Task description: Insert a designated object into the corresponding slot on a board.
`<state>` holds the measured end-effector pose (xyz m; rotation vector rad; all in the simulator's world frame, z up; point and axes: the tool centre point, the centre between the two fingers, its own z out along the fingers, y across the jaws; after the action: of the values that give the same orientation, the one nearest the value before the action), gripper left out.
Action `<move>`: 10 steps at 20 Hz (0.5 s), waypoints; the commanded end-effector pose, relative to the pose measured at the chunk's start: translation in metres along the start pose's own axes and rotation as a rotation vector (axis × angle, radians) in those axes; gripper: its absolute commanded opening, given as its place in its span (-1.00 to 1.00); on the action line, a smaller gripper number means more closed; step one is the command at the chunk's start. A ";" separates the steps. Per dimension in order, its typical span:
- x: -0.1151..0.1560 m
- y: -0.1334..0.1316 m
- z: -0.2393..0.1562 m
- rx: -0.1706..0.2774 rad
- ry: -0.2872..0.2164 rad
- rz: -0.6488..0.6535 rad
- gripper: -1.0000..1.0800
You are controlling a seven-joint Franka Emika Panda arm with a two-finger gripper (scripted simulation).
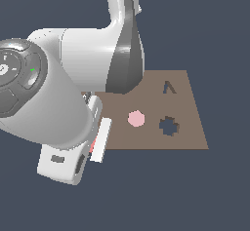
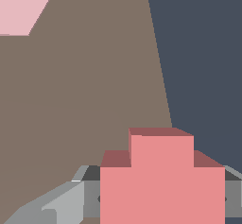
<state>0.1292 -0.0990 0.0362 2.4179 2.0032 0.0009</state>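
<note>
The designated object, a coral-red cross [image 2: 162,180], fills the space between my grey fingers [image 2: 61,204] in the wrist view. My gripper [image 2: 160,197] is shut on it. In the exterior view only a red sliver of the cross [image 1: 91,147] shows beside a white finger [image 1: 101,140]; my gripper [image 1: 95,147] hangs over the brown board's [image 1: 146,138] near corner on the exterior view's left. The slot [image 1: 169,125], a dark notched cut-out, lies on the board toward the exterior view's right, well apart from the gripper.
A pale pink hexagonal piece [image 1: 136,119] sits on the board between gripper and slot, also seen as pink piece [image 2: 21,5]. A narrow dark A-like cut-out [image 1: 169,87] lies farther back. The arm's bulky white links [image 1: 73,69] hide the board's left part.
</note>
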 end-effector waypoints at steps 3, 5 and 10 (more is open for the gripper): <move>0.028 0.009 -0.001 -0.001 0.000 -0.167 -1.00; 0.040 0.011 -0.001 0.000 0.000 -0.235 -1.00; 0.069 0.013 -0.002 0.000 0.000 -0.396 -1.00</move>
<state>0.1530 -0.0420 0.0372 2.0365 2.3904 0.0006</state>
